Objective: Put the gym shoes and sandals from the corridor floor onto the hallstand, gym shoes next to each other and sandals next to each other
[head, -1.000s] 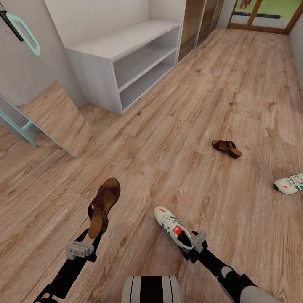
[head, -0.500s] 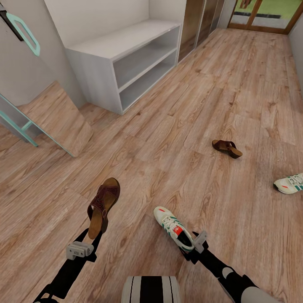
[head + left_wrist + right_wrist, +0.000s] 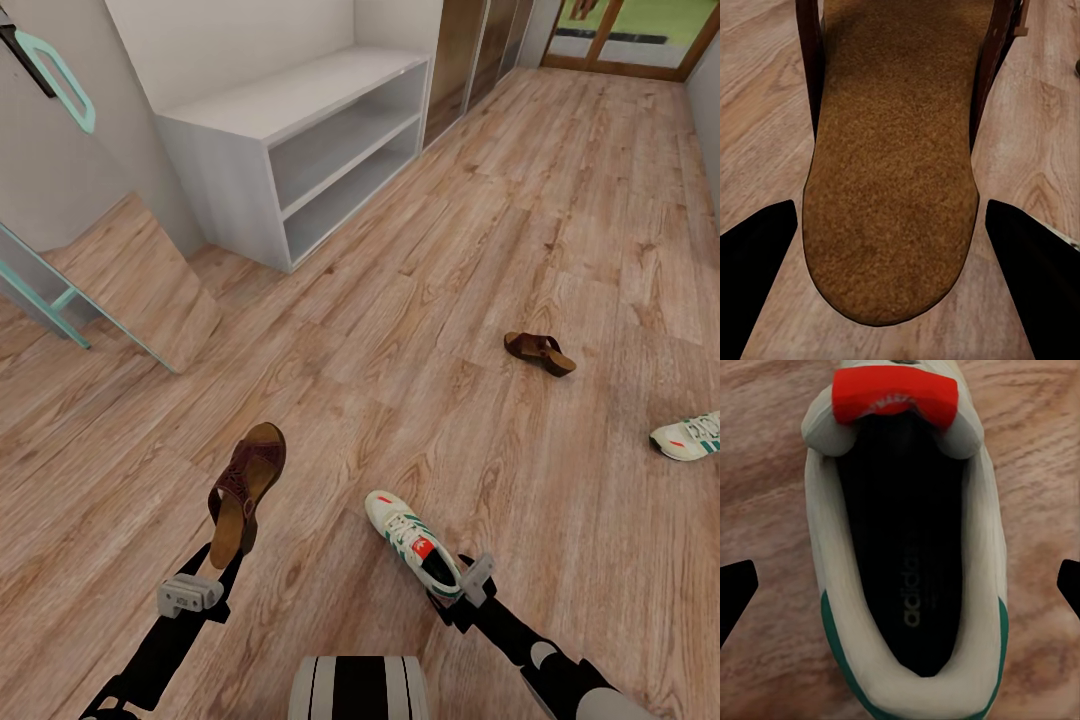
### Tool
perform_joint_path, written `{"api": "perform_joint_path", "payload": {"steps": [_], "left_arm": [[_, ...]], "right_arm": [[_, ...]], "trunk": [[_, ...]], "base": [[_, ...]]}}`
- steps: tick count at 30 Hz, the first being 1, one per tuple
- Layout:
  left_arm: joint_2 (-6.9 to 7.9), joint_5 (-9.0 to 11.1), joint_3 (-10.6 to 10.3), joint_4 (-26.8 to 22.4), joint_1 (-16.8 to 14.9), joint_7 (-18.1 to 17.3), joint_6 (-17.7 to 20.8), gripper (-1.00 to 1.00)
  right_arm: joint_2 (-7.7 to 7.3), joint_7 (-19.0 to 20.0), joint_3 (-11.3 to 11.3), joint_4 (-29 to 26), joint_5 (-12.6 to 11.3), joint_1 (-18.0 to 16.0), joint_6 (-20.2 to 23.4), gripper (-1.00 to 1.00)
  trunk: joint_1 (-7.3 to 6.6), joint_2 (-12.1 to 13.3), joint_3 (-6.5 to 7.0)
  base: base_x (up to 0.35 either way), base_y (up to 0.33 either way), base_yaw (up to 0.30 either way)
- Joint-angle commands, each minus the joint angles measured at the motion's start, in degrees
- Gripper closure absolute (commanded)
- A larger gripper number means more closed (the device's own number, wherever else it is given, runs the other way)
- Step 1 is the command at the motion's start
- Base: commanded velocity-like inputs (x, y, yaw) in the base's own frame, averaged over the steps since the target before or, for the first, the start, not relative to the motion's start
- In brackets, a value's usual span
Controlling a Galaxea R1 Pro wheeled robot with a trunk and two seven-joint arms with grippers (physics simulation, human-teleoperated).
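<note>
Reaching low, the left pincer [image 3: 222, 560] lines up behind the heel of one sandal [image 3: 245, 487], its fingers closed in on either side and gripping it. The right pincer [image 3: 455, 590] sits likewise behind a gym shoe [image 3: 412, 543], open and empty, so it too can be taken heel-first. Another sandal [image 3: 540, 352] and gym shoe [image 3: 688, 436] lie farther off on the corridor floor [image 3: 420, 330], well apart from the bare hallstand [image 3: 290, 105].

head: high, looking down corridor floor [image 3: 560, 200] | wrists: close (shoes shared with head)
</note>
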Motion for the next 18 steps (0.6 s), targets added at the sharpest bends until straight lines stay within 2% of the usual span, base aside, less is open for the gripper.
{"api": "perform_joint_path", "payload": {"steps": [1,18], "left_arm": [[0.0,0.0,0.0,0.0,0.0,-0.03,0.0,1.0],[0.0,0.03,-0.01,0.01,0.0,-0.02,0.0,1.0]], "right_arm": [[-0.01,0.0,0.0,0.0,0.0,0.03,-0.05,-1.0],[-0.06,0.0,-0.07,0.0,-0.07,0.12,-0.21,-1.0]], "trunk": [[0.0,0.0,0.0],[0.0,0.0,0.0]], "base": [[0.0,0.0,0.0],[0.0,0.0,0.0]]}}
